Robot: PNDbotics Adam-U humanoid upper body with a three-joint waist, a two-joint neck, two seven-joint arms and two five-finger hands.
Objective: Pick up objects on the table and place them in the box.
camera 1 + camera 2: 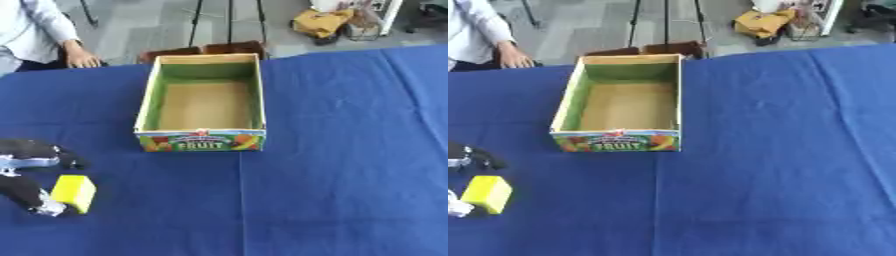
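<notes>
Left hand [31, 177] at table's [350, 150] left edge; yellow block [74, 192] sits at its lower fingertip, not pinched, on the table; box [203, 102] stands well apart, open.

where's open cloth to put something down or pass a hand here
Bare blue tablecloth spans everything right of the fruit box, and the strip in front of it. Crowded only at lower left, where the left hand touches the yellow block.

A lab or studio space: tripod legs [229, 22] stand on grey flooring behind a table draped in blue cloth [350, 150] (bags [322, 22] and clutter sit against the far wall).
</notes>
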